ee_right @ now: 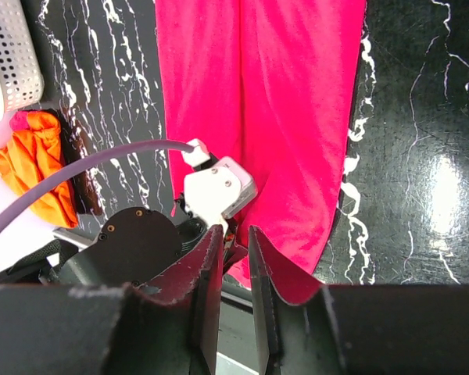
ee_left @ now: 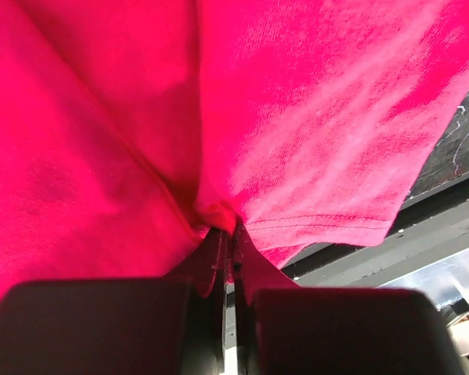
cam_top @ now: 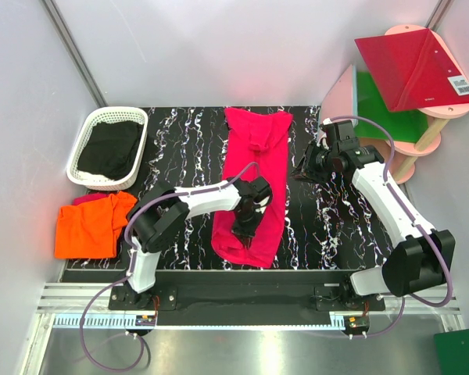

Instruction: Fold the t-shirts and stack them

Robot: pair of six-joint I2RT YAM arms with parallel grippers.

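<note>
The hot pink soft cloth t-shirt (cam_top: 258, 156) lies in the middle of the black white-veined tabletop (cam_top: 180, 148). It is folded lengthwise into a long strip, neck end far and hem end toward the arms. Its knit is thin and limp, with soft creases along the fold and a stitched hem line.

The left claw (cam_top: 244, 226) is clamped on a pinch of this cloth near the hem, and the left wrist view shows the fabric bunching into the closed tips (ee_left: 228, 234). Whether it holds every layer cannot be told.

The step in hand seems to be folding the near end over the far one. It would go best with a low lift and a straight carry along the strip, so the edges line up before release. A single pinch may let the free corner droop.

The right claw (cam_top: 309, 168) hovers just beside the strip's right edge, its jaws slightly apart and empty.

The bright orange crumpled cloth t-shirt (cam_top: 86, 226) rests beside the tabletop's left edge. Near it is a white perforated plastic basket (cam_top: 82, 148) holding dark cloth.
</note>
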